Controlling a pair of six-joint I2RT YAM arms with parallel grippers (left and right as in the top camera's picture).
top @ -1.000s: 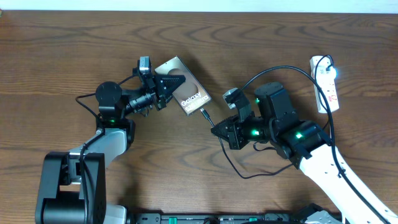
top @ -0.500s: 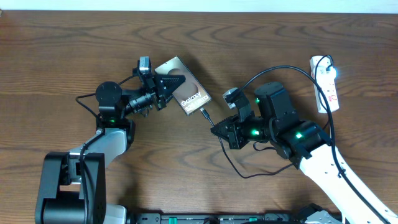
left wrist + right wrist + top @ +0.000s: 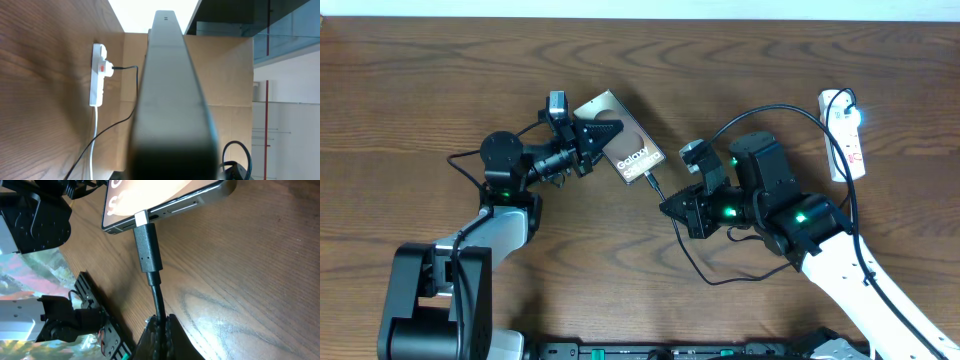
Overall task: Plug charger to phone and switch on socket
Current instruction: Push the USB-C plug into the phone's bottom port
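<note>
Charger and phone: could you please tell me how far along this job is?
Done: the charger is plugged into the socket. In hand: the left pincer holds the phone; the right pincer pinches the cable, connector at the port with metal tip showing, not fully seated. Left: push it home, then switch the socket on; the switch's state is unreadable.

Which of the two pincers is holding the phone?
The left pincer clamps the phone; the right pincer instead pinches the charger cable behind its connector.

The counter (image 3: 420,80) is grained brown wood with a faint sheen, the phone (image 3: 635,158) glossy-faced, the charger (image 3: 148,250) white plastic with a black cable, the socket (image 3: 844,135) smooth white plastic.
</note>
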